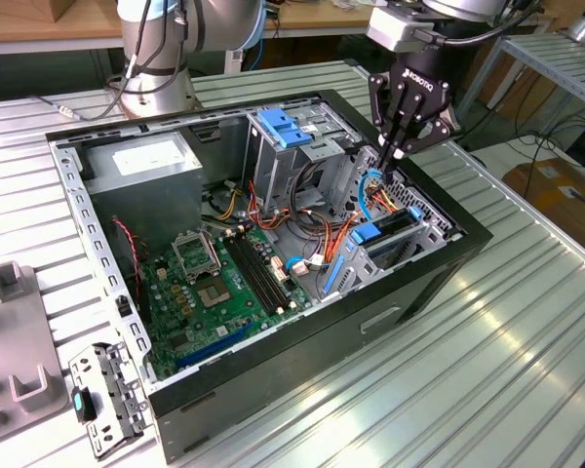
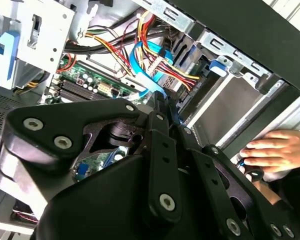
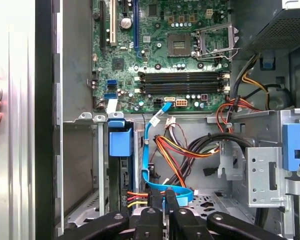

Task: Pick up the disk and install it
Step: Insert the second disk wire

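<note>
Tool [image 1: 396, 146]: poised over the front corner of the open computer case [image 1: 302, 341], its fingers drawn narrow, almost together. In the first wrist view the tool [image 3: 163, 196] has a blue data cable [image 3: 149, 150] running at its tips. Whether the cable is nipped between them cannot be settled.

Disk [image 1: 388, 231]: stands on edge in the lower drive cage [image 1: 424, 239], just below the tool, with its blue rail uppermost. The first wrist view shows the disk [image 3: 121, 145] slotted beside the cage wall, with orange and yellow power leads [image 3: 170, 155] close by.

Handling assessment: judged rigid, dense for its size and sensitive to shock. The metal faces are likely slick and the plastic rails somewhat flexible. The best hold appears to be across the rails or narrow edges, clear of the connector end and wiring.

Surroundings: a person's hand [image 2: 275, 150] is beyond the case's outer edge. The case lies on a ribbed metal tabletop [image 1: 507, 370].
</note>
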